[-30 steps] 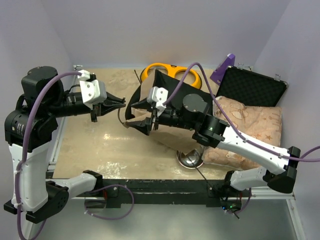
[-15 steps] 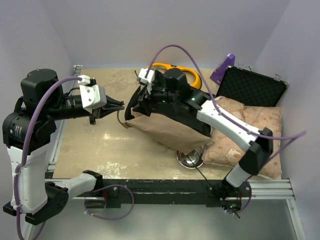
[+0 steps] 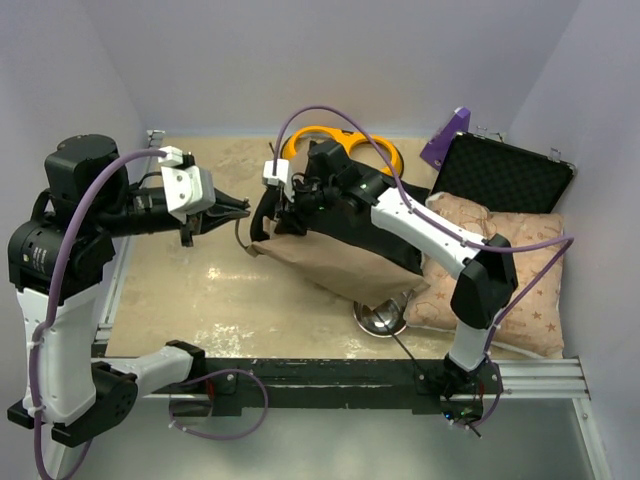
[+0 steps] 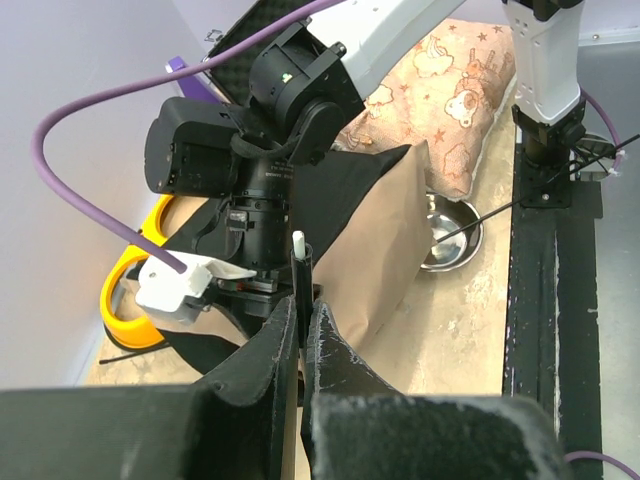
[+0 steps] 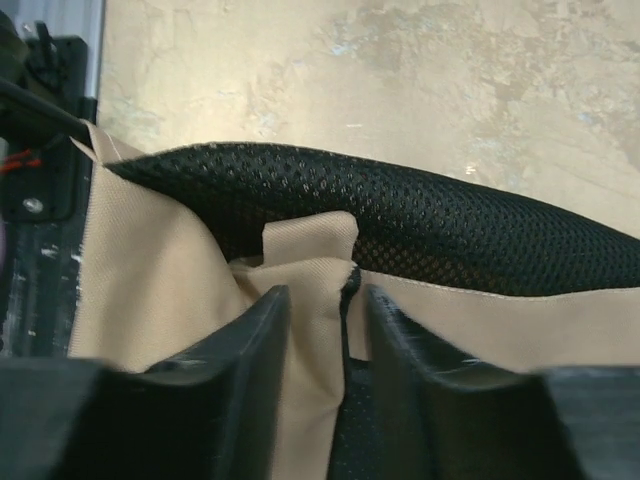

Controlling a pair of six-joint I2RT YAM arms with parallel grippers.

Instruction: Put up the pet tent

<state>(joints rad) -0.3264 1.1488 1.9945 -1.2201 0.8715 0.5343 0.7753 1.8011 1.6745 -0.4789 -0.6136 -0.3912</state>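
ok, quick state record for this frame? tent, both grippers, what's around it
tent: pet tent slumped, not erected, tan side up
left gripper: left gripper shut on thin black pole, white tip showing
right gripper: right gripper parted astride tan fabric tab by the black mesh
nearby: star cushion, yellow feeder, steel bowl, black case open
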